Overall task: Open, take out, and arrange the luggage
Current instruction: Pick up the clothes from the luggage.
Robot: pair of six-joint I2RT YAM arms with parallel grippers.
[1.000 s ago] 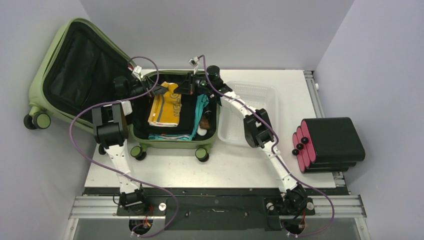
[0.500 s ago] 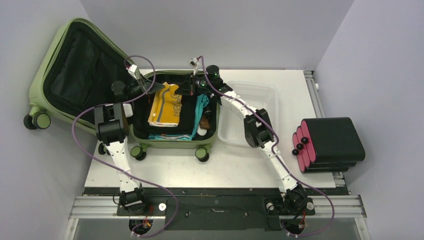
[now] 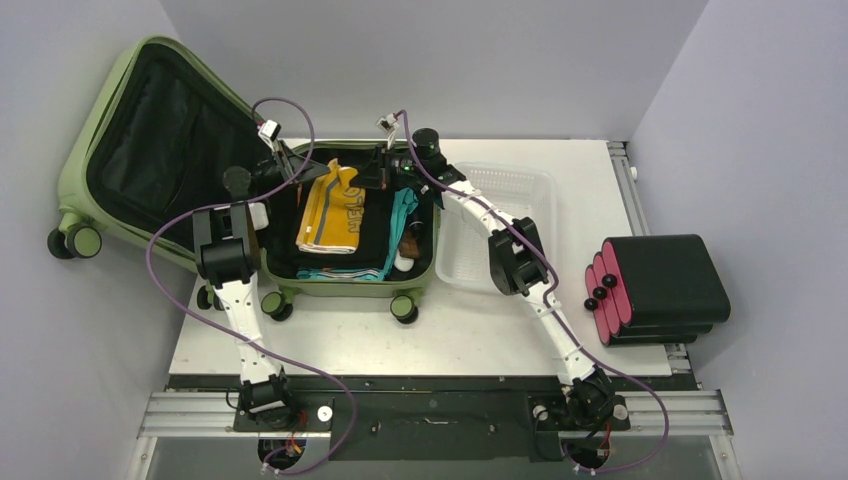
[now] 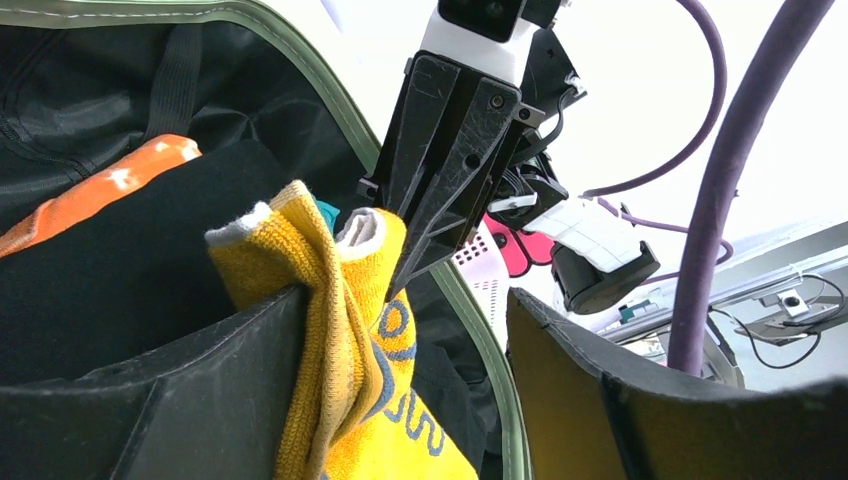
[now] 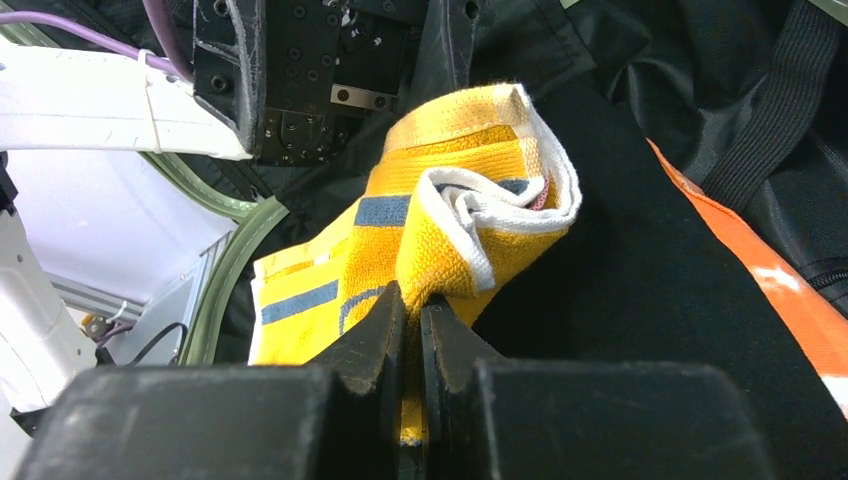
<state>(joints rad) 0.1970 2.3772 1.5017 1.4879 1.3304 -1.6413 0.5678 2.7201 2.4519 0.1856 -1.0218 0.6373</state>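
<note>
Over at the left half of the table (image 3: 330, 345), the luggage (image 3: 340, 288) lies open, its base flat on the tabletop and its black-lined lid tipped back against the left wall. Both my arms reach into the far end of the base. My right gripper (image 5: 412, 305) is pinched tight on a fold of the yellow towel (image 5: 470, 200), lifting that bunched end clear of the black garment (image 5: 640, 260) under it, with an orange piece (image 5: 770, 280) just beyond. My left gripper (image 4: 400, 310) faces it from the lid side with its jaws apart; the raised towel end hangs in the gap and touches only one finger, so I have no grip there. A teal cloth (image 3: 402, 215) lies beside the towel inside the case. Right of the luggage sits a white basket (image 3: 530, 185), and at the table's right edge a black case (image 3: 665, 280).
</note>
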